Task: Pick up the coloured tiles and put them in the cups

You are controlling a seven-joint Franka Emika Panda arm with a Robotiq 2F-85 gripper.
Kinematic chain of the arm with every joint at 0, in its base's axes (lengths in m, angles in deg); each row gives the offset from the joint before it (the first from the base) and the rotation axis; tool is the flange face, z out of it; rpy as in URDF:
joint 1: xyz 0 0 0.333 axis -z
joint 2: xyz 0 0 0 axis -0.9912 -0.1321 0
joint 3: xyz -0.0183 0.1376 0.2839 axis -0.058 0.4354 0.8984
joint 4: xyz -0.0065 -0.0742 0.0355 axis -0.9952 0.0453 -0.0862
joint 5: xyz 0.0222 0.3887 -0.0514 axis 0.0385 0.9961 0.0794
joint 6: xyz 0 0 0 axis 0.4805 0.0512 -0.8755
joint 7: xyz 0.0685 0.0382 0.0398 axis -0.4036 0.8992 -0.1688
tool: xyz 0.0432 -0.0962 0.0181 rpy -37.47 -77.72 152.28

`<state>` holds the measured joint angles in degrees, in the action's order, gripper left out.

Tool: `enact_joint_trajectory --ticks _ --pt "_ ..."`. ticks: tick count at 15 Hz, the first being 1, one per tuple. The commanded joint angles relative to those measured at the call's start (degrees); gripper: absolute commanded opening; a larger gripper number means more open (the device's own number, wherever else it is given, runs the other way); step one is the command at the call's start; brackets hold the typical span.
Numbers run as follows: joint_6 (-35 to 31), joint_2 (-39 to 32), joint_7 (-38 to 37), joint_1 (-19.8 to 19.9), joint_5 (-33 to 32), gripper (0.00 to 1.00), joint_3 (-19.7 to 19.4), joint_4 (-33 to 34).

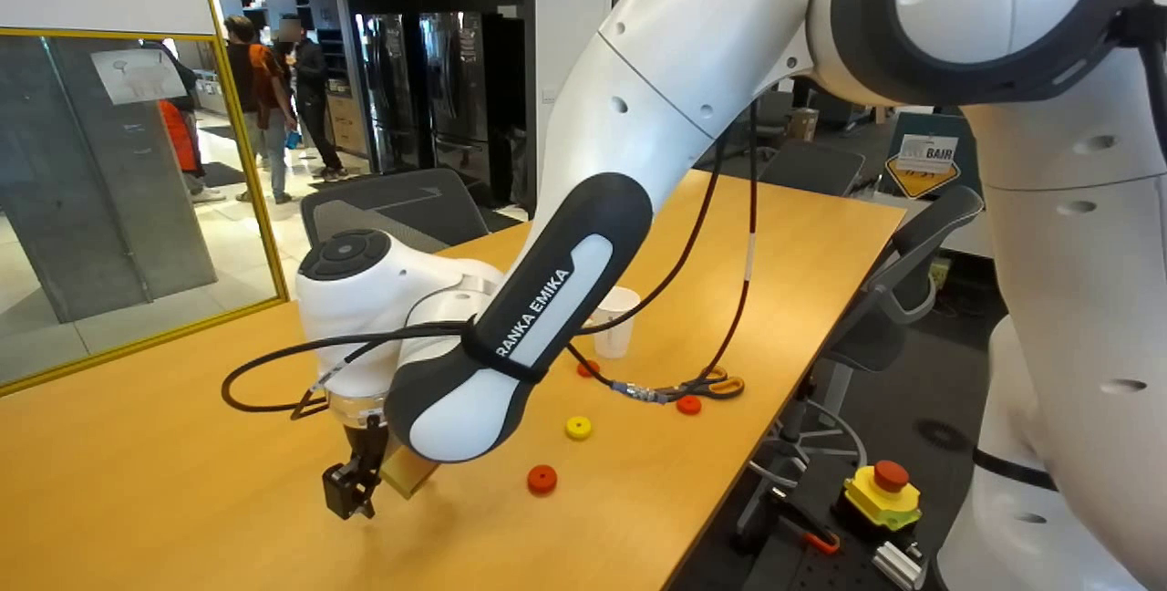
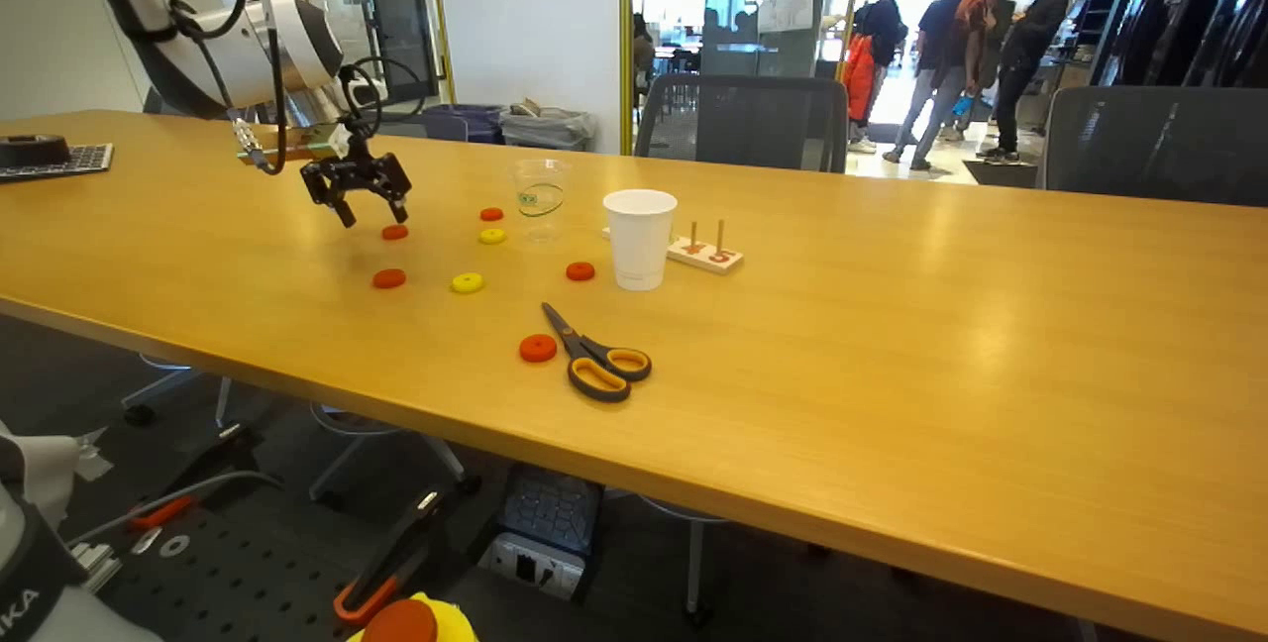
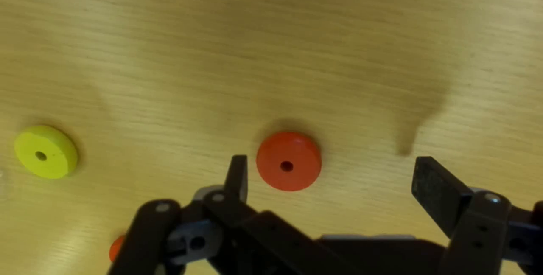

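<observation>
Red tile (image 3: 289, 158): flat, likely target.
End effector (image 2: 373, 219): spread wide, empty, presumably to straddle it.
White cup (image 2: 640, 244): upright, presumably for filling.

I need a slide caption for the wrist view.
Open gripper above the table: red tile seen between its fingers, yellow tile outside them.

wooden table (image 2: 931, 365): red tiles (image 2: 389, 278), yellow tiles (image 2: 468, 283), white cup (image 2: 640, 244), clear cup (image 2: 541, 201), scissors (image 2: 593, 353), pegged board (image 2: 704, 256), keyboard (image 2: 89, 160).
</observation>
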<state>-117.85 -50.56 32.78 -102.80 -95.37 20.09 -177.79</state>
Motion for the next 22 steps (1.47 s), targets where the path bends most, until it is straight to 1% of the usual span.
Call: enact_joint_trajectory --ticks 1,3,6,12,16,22 --pt "3.4 -1.2 3.8 -1.5 4.2 1.00 -2.0 3.2" --pt "5.8 -1.2 6.8 -0.4 7.9 1.00 -1.5 3.9" --pt "7.7 -1.3 9.0 -0.1 11.8 1.00 -1.8 4.9" --pt "6.6 -2.0 12.4 1.7 20.3 1.00 -1.5 6.2" --pt "6.4 -2.4 13.5 2.2 23.0 1.00 -1.8 6.4" --pt "6.2 -3.2 13.2 2.1 23.7 1.00 -2.1 6.2"
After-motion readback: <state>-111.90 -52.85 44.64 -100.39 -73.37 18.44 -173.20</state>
